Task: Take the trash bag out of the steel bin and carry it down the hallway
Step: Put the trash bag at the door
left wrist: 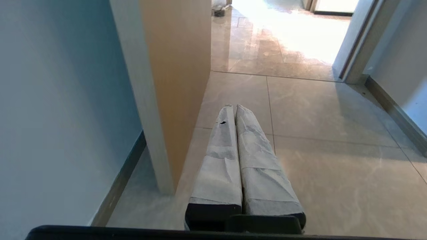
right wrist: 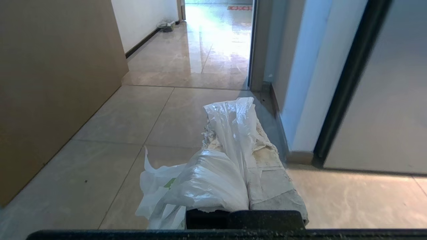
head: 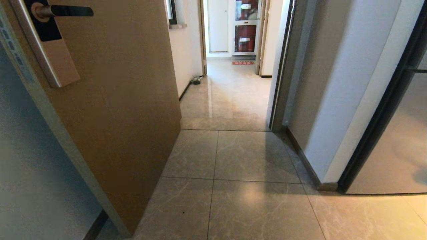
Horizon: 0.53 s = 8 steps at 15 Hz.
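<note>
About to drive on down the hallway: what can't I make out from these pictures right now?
- Steel bin: in no view.
- Trash bag: right wrist view only; its lower part is cut off by the frame's bottom edge, contents unseen.
- Both arms: outside the head view.
- Floor behind the open door: hidden by it.
- Small object by the far wall: too small to identify.

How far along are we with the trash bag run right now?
Done: the trash bag is out of the bin, clamped in the shut right gripper; no bin is in view. In hand: the robot faces an open brown door at the hallway entrance. Left: carrying it down the hallway. The left gripper is shut and empty.
</note>
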{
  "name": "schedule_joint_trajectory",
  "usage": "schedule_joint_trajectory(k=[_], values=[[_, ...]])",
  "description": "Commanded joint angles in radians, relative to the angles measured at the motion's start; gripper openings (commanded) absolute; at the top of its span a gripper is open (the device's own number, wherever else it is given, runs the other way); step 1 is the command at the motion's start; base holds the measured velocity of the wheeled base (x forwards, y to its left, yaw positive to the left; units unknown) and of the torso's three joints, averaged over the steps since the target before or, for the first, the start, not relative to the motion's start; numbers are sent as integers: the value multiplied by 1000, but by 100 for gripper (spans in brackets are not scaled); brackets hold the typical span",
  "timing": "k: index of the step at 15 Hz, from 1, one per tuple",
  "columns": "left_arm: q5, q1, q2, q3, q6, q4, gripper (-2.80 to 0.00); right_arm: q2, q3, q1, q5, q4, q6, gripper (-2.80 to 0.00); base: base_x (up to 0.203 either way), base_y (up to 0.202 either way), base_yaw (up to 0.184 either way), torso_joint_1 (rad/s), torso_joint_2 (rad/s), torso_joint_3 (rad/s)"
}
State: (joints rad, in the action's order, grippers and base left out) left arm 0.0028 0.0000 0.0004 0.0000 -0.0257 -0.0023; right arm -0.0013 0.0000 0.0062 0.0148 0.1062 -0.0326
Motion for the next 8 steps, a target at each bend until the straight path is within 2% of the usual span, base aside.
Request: schedule_joint_trajectory(k=[1, 8], values=[[0, 0, -1, 1, 0, -1, -280, 0, 40, 1, 1, 1, 0, -280, 192, 0, -1, -1, -1, 2], [0, 0, -2, 0, 3, -1, -280, 0, 40, 0, 1, 1, -1, -280, 191, 0, 1, 3, 3, 2]])
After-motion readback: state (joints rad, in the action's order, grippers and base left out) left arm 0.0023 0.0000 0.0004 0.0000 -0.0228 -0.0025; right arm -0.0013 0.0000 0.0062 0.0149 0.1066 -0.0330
